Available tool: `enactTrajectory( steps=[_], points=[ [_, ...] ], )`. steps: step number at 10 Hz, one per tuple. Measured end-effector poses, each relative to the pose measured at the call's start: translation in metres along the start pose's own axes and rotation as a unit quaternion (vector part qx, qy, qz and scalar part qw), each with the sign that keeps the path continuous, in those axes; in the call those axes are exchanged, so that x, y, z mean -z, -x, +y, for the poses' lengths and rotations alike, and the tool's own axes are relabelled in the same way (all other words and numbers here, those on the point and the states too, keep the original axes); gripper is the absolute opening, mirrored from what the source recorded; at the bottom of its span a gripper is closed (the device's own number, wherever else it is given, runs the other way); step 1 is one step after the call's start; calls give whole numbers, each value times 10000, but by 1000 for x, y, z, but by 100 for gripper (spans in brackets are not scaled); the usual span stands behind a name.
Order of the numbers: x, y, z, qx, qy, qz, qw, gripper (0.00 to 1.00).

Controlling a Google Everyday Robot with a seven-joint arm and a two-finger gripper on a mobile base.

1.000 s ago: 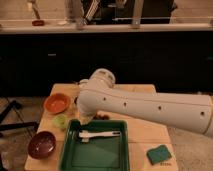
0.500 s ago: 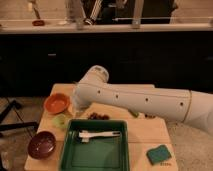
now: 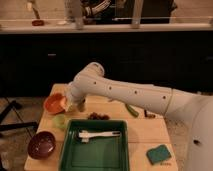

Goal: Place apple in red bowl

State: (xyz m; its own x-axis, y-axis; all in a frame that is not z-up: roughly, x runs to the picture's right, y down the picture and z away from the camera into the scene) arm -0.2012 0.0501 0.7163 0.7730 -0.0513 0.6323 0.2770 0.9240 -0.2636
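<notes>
Camera view: gripper (image 3: 74,106), fingers pressed together, sits over the left side of the table (image 3: 145,132), just beside the red bowl (image 3: 53,103), at its right rim. The apple cannot be made out, so no grip on it can be confirmed.

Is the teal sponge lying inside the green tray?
No: the teal sponge lies on the table outside the green tray, while the gripper is beside the red bowl.

Back: dark cabinet fronts (image 3: 125,55) under a pale counter (image 3: 150,27)
Table (image 3: 145,132): light wood
Floor (image 3: 37,105): beige
Left edge: black metal legs (image 3: 11,107)
Light: dim, warm
</notes>
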Motion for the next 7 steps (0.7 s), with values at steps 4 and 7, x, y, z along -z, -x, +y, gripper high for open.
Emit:
enactTrajectory(
  steps=[4, 7],
  points=[
    [-30, -3, -32, -68, -130, -455, 9989, 0],
    [-64, 0, -49, -113, -115, -691, 9975, 0]
  ],
)
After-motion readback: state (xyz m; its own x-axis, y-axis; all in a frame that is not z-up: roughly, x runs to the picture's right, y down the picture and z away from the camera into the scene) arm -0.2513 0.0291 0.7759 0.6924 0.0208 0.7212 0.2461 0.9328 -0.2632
